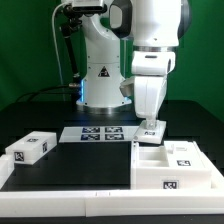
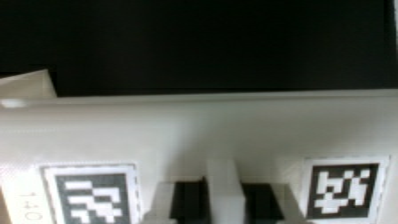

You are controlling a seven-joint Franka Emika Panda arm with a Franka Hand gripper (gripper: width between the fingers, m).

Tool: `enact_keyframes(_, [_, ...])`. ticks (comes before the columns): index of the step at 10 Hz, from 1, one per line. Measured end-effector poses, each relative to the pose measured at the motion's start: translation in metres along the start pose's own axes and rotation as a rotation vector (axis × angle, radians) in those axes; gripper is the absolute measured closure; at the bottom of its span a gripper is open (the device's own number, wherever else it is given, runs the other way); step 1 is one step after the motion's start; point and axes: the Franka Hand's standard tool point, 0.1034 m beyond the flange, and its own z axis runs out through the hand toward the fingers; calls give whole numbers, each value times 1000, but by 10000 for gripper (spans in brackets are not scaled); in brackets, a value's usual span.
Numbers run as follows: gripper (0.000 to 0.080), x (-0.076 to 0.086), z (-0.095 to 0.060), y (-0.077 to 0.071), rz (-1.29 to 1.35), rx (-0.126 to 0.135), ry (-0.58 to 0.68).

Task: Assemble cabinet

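Over the far edge of the cabinet [image 1: 150,172], at the exterior view's right, arm upright, gripper [image 1: 151,125] pointing straight down, jaws nearly closed.

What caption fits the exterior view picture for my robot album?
Robot gripper low above the white cabinet, a loose tagged part lying apart.

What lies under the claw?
Under the claw, a small white tagged plastic piece sits at the far edge of the big white boxy plastic cabinet. The claw covers its top and has it gripped.
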Motion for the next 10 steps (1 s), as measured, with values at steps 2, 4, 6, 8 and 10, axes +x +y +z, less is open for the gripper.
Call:
enact_keyframes(2, [730, 0, 0, 2, -86, -2, 1])
enact_keyframes(4, [730, 0, 0, 2, -91, -2, 1])
enact_keyframes(6, [730, -2, 0, 5, -84, -2, 1])
enact_keyframes(8, [729, -3, 0, 7, -80, -3, 2])
enact_keyframes(10, [729, -2, 0, 8, -79, -3, 2])
